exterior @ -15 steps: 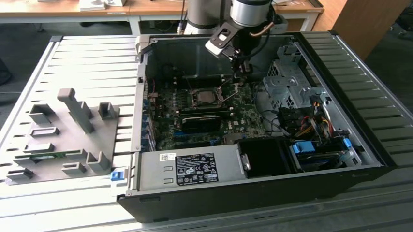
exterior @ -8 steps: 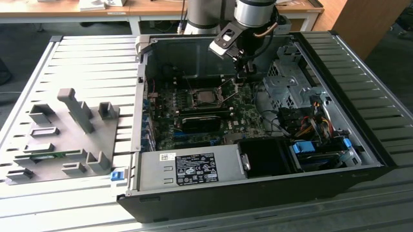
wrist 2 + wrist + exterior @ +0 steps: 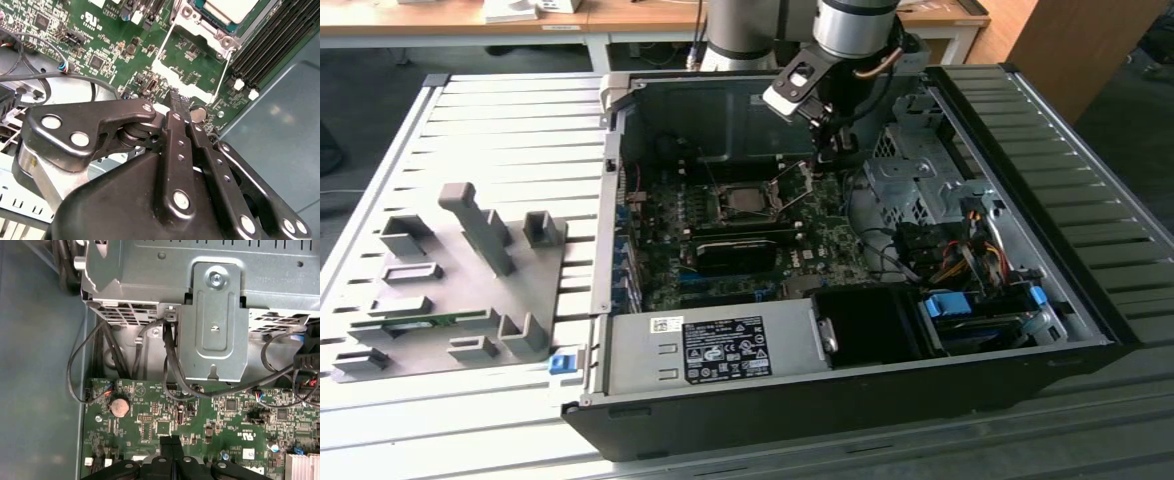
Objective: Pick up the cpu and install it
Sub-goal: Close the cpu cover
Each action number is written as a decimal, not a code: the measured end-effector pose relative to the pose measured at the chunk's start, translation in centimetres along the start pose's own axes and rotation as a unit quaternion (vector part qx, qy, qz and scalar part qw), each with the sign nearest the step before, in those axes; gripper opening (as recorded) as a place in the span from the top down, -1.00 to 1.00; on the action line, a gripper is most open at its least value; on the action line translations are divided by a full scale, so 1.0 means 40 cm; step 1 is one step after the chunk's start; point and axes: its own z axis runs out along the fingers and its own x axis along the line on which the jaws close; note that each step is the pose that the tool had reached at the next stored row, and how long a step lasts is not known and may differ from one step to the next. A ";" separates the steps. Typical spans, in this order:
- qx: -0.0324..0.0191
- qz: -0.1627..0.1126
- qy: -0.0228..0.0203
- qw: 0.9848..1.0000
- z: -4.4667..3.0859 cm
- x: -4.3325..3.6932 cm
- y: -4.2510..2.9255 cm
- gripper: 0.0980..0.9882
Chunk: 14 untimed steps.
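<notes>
The cpu [image 3: 231,7], a small square chip with a pale silver top, lies in the motherboard socket [image 3: 744,201] inside the open computer case [image 3: 854,400]. The socket's metal load plate [image 3: 162,67] is swung up and open beside it. My gripper [image 3: 822,176] hangs over the green board just to the exterior view's right of the socket. Both wrist views show its black fingertips pressed together with nothing between them, gripper [image 3: 175,98] and gripper [image 3: 170,441]. The tips are just above the board, near the plate's free edge and a coin cell [image 3: 120,406].
A grey tray [image 3: 440,280] with upright fixtures and a green memory strip [image 3: 420,322] lies at the exterior view's left. A metal drive cage [image 3: 215,325] and loose black cables [image 3: 170,365] crowd the gripper's far side. The power supply [image 3: 720,350] and a black fan housing [image 3: 874,322] stand in front.
</notes>
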 end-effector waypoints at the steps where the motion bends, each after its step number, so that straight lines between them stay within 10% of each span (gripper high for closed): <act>1: 0.000 0.000 0.000 1.000 0.001 0.000 0.002 0.98; 14: 0.000 0.000 0.000 1.000 0.016 0.000 0.017 0.98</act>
